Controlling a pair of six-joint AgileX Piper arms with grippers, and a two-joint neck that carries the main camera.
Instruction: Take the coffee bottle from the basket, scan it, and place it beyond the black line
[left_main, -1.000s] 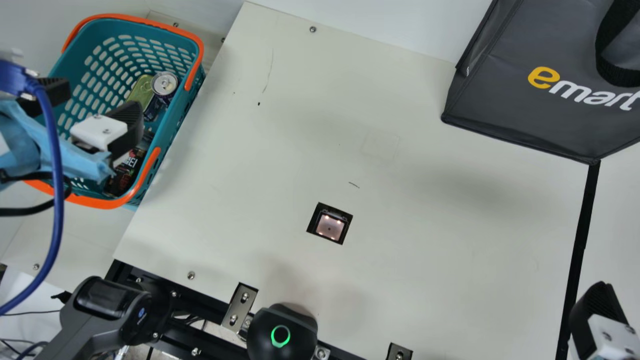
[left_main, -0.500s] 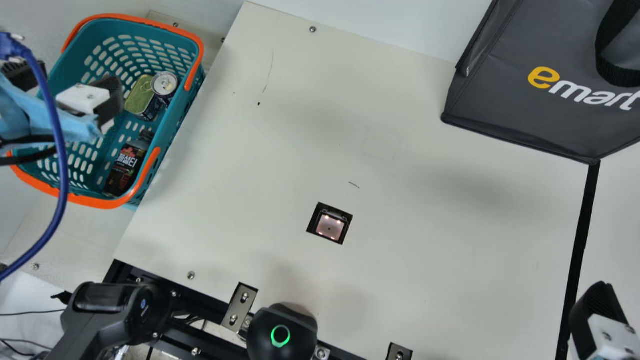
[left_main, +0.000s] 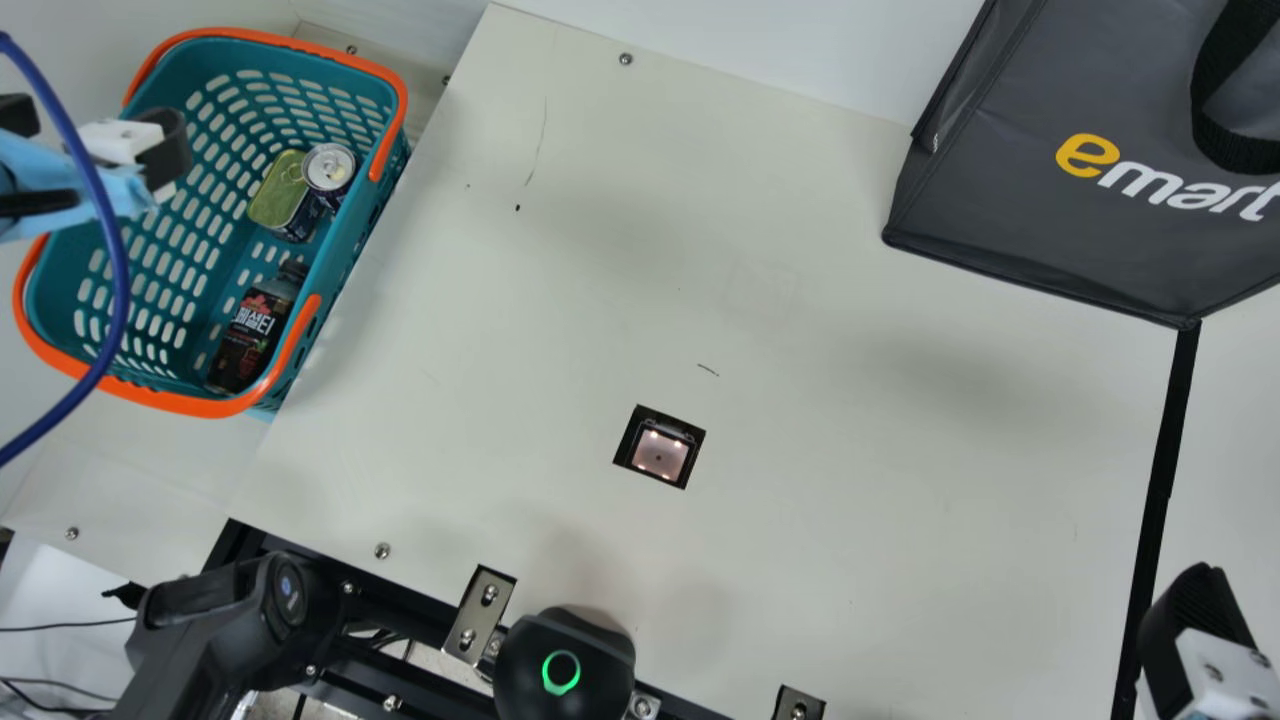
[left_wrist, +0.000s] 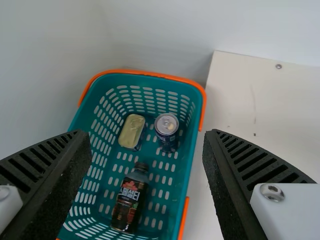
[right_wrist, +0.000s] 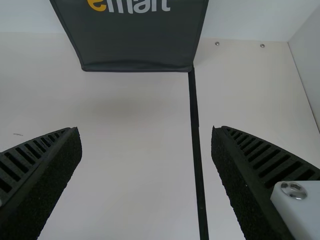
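Left pincer (left_main: 92, 132)'s hanging wide open, ribbed black fingers and all, over the perforated teal plastic basket (left_main: 215, 245). Coffee bottle (left_main: 250, 335)'s lying in there, dark and shiny. Way right: skinny black line (left_main: 1160, 490), then right pincer (left_main: 1198, 640), also open.

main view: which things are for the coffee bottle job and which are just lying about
For the job:
- coffee bottle
- basket
- lit window, likely the scanner
- black line
- dark bag, likely where the bottle goes

Just lying about:
- flat tin
- round can
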